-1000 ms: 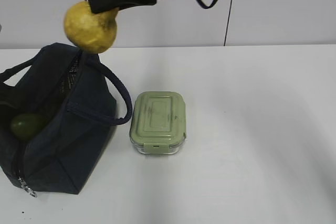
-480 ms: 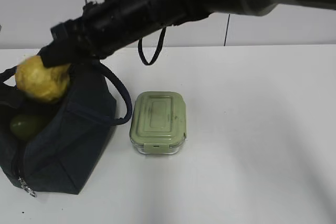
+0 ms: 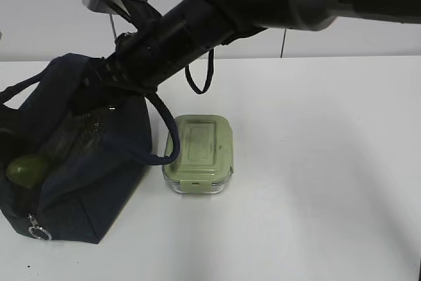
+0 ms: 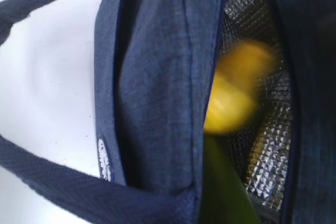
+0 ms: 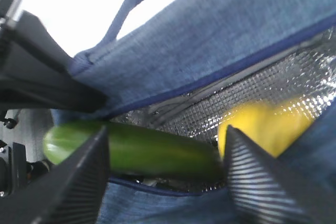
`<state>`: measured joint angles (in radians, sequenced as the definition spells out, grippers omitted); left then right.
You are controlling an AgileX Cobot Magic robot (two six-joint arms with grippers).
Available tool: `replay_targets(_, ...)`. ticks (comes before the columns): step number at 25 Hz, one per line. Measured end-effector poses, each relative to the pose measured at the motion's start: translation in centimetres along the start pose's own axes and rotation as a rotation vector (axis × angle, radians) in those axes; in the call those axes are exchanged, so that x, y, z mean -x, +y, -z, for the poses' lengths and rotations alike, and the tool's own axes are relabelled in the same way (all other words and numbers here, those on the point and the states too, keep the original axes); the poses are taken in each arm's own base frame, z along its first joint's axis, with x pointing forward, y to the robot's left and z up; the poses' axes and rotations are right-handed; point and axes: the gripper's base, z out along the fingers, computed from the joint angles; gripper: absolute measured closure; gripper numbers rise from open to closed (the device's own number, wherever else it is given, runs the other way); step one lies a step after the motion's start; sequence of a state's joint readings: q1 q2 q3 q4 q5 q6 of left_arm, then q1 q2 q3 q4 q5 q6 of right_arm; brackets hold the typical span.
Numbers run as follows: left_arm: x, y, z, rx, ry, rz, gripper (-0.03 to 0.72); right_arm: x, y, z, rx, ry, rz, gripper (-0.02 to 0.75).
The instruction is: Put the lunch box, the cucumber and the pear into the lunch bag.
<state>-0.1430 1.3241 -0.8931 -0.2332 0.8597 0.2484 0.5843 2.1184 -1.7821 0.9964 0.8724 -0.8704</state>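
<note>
So the right gripper [image 5: 167,132] hangs spread open inside the lunch bag [image 3: 99,162], with the pear [image 5: 265,124] loose beyond its fingers. The lunch box [image 3: 198,153] sits just right of the bag, its long side running front-to-back, and I'd say it's nearest this arm.

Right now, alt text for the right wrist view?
Looking down between two open ribbed gripper fingers into the open lunch bag: the blurred yellow pear lies against the silver lining, apart from the fingers, beside the dark green cucumber, whose end pokes past the rim. White table shows above.
</note>
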Motion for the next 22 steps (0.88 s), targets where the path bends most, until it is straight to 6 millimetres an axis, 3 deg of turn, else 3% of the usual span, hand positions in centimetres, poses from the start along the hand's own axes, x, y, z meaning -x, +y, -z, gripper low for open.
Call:
replay_targets(3,0.0,0.0,0.0,0.000,0.000,0.000,0.707,1.0,0.7,1.5,-0.021,-0.030,0.030,0.174)
replay_targets(6,0.0,0.0,0.0,0.001,0.002,-0.001,0.707,2.0,0.9,4.5,-0.107,-0.046,0.058,0.172)
replay_targets(10,0.0,0.0,0.0,0.002,0.003,-0.003,0.707,1.4,-1.6,8.8,-0.286,-0.004,-0.008,0.217)
replay_targets(12,0.0,0.0,0.0,0.003,0.003,-0.003,0.707,-0.5,-3.7,10.3,-0.336,0.025,-0.101,0.240)
replay_targets(16,0.0,0.0,0.0,0.003,0.003,-0.004,0.707,-7.1,-7.5,12.1,-0.388,0.034,-0.375,0.265)
replay_targets(18,0.0,0.0,0.0,0.003,0.004,-0.004,0.707,-9.9,-8.4,12.4,-0.363,-0.002,-0.525,0.267)
replay_targets(22,0.0,0.0,0.0,0.003,0.004,-0.004,0.707,-12.7,-9.7,12.1,-0.298,-0.076,-0.692,0.258)
